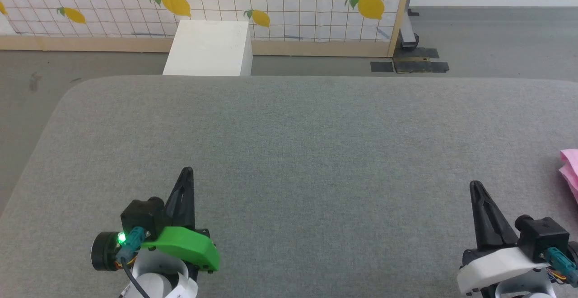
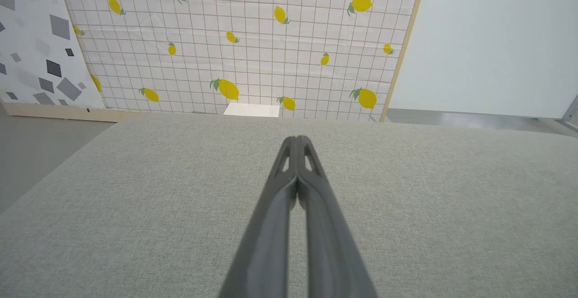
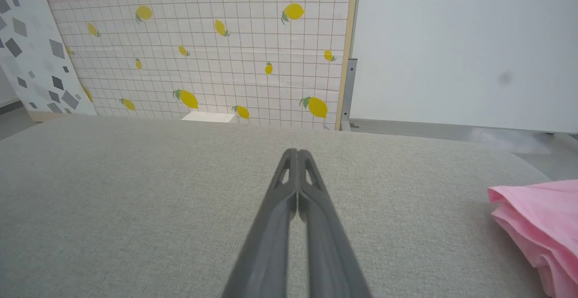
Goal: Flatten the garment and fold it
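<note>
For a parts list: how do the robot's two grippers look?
Both have long black tapering jaws, slotted near the tips. The left gripper wears a green shell, beside a black camera block with a teal plug, a lit green lamp and a black cable. The right gripper wears a white shell, with the same black block and teal plug.
</note>
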You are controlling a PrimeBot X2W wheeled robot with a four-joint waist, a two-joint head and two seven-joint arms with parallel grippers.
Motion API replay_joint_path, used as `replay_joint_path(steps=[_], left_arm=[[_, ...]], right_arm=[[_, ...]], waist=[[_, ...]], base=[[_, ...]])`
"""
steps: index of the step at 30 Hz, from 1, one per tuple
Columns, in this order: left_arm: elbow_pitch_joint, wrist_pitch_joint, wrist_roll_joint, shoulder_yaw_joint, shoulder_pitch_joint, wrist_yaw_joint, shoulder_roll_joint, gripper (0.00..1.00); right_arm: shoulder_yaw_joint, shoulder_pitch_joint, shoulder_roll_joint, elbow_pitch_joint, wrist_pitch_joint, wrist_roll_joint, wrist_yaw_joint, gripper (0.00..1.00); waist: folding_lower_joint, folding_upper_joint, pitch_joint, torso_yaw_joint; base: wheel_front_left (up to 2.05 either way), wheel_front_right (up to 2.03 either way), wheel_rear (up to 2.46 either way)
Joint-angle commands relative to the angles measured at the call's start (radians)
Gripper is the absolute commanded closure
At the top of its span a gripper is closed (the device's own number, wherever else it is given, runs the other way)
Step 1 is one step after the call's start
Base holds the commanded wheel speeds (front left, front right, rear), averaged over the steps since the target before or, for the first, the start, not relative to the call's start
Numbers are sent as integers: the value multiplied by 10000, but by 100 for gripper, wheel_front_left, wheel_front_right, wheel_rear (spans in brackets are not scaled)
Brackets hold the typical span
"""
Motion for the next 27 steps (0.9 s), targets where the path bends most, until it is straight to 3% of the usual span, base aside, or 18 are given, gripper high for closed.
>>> replay_joint_path(steps=[1,27], left_arm=[[-84,51,120,56,183,72,-13,100],[-466,580,622,292,374,197,-19,100]], right_arm=[[49,-180,13,-85,55,-81,-7,100],[340,-336,19,-204,582,-213,-10,100]], waist=[[0,0,-3,-7],[0,0,-55,-136]], base=[[0,0,0],[0,0,0]])
